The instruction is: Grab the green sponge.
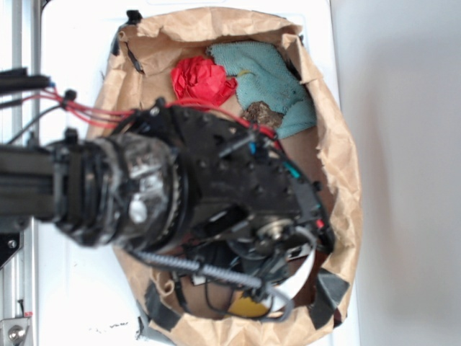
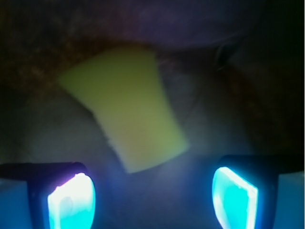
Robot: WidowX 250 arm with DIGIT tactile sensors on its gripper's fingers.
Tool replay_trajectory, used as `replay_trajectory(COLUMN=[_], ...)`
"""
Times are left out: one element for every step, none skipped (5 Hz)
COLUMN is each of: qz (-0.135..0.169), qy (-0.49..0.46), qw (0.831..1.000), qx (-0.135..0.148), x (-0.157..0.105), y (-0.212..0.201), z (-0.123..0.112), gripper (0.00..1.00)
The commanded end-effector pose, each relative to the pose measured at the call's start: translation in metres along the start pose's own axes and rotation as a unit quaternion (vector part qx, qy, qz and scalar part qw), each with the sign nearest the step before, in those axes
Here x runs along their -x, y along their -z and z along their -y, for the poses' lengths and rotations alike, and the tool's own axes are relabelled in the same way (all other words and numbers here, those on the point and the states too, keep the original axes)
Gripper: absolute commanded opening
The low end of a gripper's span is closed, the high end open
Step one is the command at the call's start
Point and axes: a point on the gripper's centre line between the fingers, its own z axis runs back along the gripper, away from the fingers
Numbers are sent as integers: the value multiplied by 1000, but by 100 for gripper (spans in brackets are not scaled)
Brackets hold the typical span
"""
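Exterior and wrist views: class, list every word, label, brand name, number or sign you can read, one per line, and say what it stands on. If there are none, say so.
None: no readable text in either view.
Yellow foam sponge: plain, unmarked.
Crumpled brown paper bag: no print visible.
Red crumpled cloth and teal towel: no labels.
Black robot arm: blurred, no marking can be made out.
Gripper: glowing fingers, no marks.

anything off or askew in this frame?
The green sponge looks yellow and lies skewed between the open fingers, untouched. The paper bag's rim is torn and crumpled. Nothing spilled.
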Motion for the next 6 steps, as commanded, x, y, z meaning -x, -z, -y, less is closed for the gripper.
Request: replay_trajectory(qz=[5, 13, 22, 23, 20, 19], qy=[47, 50, 49, 52, 57, 58], qw=[999, 999, 998, 998, 998, 998], qx=[-5, -15, -18, -19, -16, -13], x=[-17, -21, -25, -29, -29, -29], y=[0, 4, 4, 6, 11, 13], z=[15, 15, 11, 8, 9, 10], gripper=[100, 100, 100, 100, 100, 100])
